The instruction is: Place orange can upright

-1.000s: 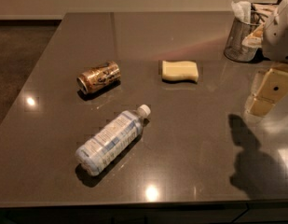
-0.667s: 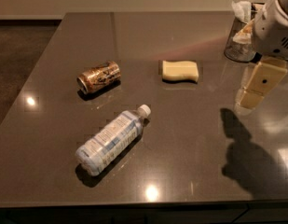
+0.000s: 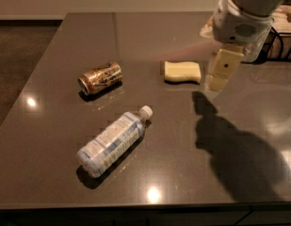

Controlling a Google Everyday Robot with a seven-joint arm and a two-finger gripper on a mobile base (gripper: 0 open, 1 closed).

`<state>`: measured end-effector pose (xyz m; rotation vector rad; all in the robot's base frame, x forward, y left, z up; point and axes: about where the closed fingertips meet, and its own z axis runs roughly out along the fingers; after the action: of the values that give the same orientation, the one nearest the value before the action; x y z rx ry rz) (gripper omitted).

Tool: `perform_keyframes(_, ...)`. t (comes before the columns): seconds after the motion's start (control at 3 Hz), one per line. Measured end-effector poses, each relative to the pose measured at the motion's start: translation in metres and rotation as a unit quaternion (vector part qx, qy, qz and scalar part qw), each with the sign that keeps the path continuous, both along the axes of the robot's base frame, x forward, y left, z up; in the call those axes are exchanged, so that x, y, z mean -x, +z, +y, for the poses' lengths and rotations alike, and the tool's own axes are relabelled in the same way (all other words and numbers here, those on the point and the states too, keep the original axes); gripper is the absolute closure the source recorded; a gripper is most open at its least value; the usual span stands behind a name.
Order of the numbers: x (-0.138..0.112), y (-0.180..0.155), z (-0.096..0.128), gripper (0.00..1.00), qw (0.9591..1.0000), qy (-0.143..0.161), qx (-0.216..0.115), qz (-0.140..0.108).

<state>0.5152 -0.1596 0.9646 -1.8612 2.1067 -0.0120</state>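
likely a kitchen or break room: a dark polished counter (image 3: 135, 32) with a sponge (image 3: 182, 72) and a wire basket (image 3: 279, 44); the gripper (image 3: 215, 83) hangs over its right side.

1. one orange can (image 3: 100, 78), far left.
2. one clear bottle (image 3: 113, 141), near left.
3. one yellow sponge (image 3: 182, 72), middle.
4. one gripper (image 3: 215, 81), hanging just right of the sponge.
5. one wire basket (image 3: 282, 47), far right.

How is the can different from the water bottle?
The orange can is shorter, metal, orange-brown; the water bottle is longer, clear plastic with a white cap. The can lies farther back, the bottle nearer the front. Both lie on their sides. The hand hovers beside the sponge.
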Motion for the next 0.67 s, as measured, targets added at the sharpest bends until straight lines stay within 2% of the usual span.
perform_keyframes(0.33, -0.031, -0.008, 0.038, 0.00, 0.9991, 0.042, 0.001, -0.001)
perform_keyframes(0.67, -0.050, -0.018, 0.086, 0.00, 0.9958, 0.092, 0.005, -0.004)
